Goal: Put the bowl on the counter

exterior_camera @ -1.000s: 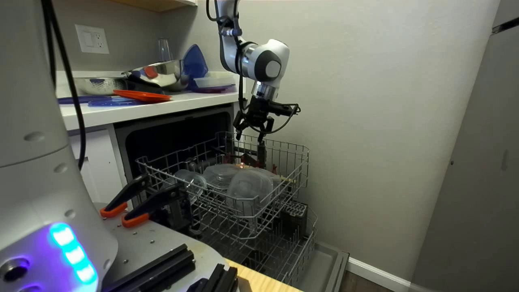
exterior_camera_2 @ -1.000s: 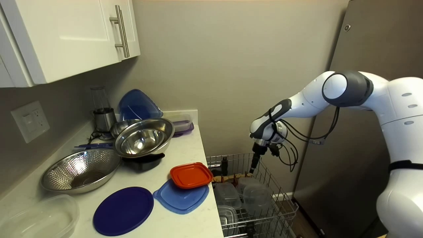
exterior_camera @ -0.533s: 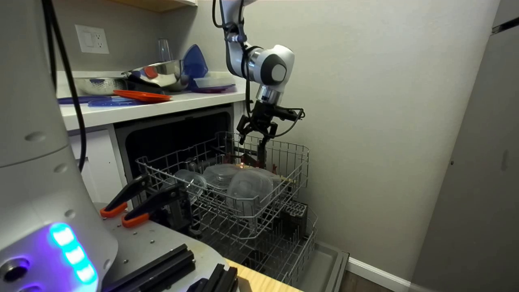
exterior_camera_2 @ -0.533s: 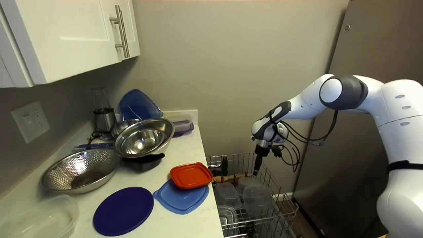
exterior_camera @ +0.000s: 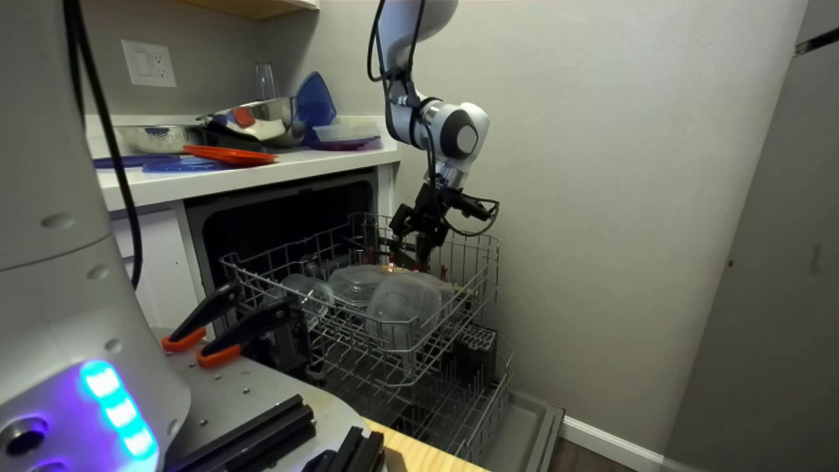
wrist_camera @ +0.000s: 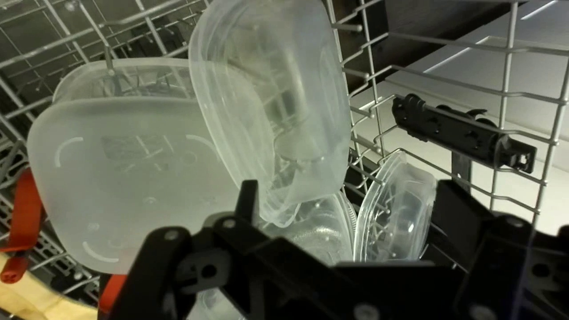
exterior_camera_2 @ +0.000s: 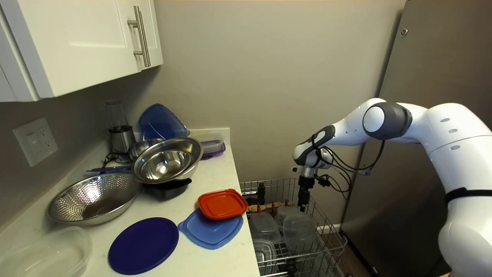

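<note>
While the jaws gape, the clear bowl (wrist_camera: 398,211) tilts beside rack wires (wrist_camera: 505,92).

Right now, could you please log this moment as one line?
goal: clear bowl to counter | bowl: tilted in rack, not gripped | jaws: open | status: transfer pending

A square red plastic lid (exterior_camera_2: 223,204) overlaps a square light-blue plastic lid (exterior_camera_2: 212,234), beside a round navy plastic lid (exterior_camera_2: 143,246).
</note>
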You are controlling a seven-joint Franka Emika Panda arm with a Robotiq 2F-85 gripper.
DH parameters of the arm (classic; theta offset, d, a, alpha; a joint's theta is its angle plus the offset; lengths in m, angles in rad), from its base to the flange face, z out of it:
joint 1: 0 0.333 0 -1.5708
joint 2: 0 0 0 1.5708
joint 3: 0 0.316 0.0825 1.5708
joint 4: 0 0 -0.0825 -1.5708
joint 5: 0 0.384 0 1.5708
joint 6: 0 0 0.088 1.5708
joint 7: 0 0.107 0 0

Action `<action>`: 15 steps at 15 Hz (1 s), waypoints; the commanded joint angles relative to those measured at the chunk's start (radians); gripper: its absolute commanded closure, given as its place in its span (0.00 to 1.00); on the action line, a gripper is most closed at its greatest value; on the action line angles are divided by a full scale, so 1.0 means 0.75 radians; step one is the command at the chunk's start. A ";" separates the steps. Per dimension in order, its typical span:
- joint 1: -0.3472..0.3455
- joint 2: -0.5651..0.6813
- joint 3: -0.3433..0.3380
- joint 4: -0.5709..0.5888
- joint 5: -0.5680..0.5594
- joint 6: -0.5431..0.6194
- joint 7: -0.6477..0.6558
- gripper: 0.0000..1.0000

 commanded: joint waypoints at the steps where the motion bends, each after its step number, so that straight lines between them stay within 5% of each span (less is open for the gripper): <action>1: 0.029 0.099 -0.036 0.127 -0.037 -0.081 -0.056 0.00; 15: 0.070 0.255 -0.052 0.303 -0.107 -0.182 -0.066 0.00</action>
